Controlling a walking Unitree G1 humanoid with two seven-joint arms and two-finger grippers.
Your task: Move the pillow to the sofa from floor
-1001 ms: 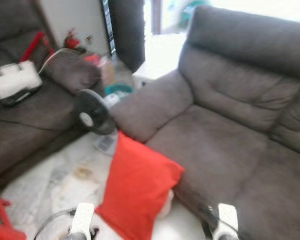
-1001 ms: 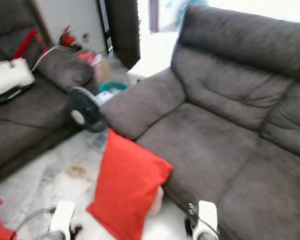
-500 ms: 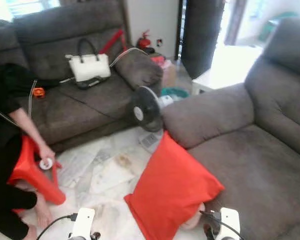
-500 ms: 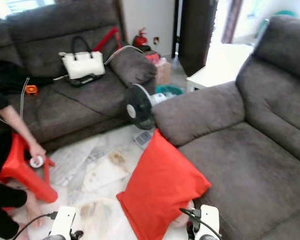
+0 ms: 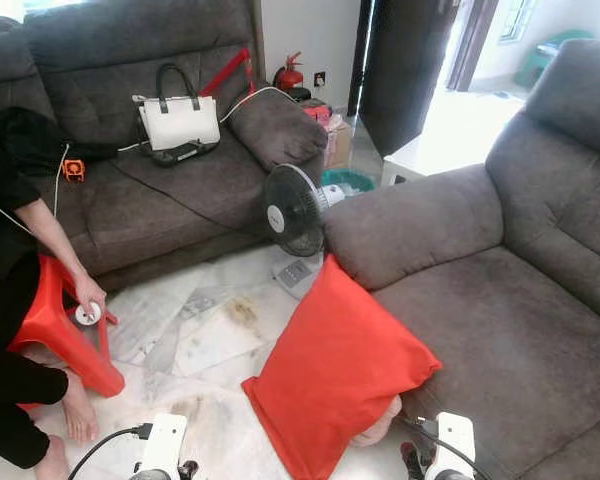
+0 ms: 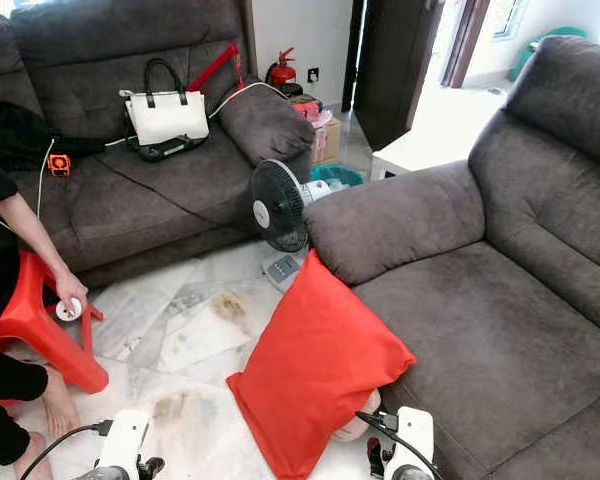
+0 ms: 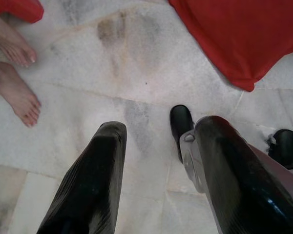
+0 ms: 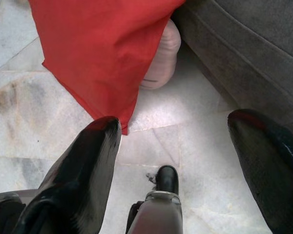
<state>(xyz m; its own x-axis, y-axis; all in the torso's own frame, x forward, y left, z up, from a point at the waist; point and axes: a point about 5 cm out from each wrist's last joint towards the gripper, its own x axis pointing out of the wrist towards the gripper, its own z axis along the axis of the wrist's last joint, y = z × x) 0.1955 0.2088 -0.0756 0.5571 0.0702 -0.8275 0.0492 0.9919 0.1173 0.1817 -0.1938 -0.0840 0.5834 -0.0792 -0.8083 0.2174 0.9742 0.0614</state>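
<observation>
Right wrist view: pillow (image 8: 97,53) seemingly beyond open right hand (image 8: 180,141).

The pillow (image 5: 337,380) was a plain bright red square, plump and smooth. It stood tilted on one lower corner on the marble floor (image 5: 210,340), propped against the front of the dark grey sofa (image 5: 500,300). Its top corner reached the sofa's armrest, and its right corner lay over the front edge of the seat cushion. A pale pink rounded thing (image 8: 161,58) showed just behind its lower edge, between the pillow and the sofa's base. The sofa's seat lay bare beside it.
</observation>
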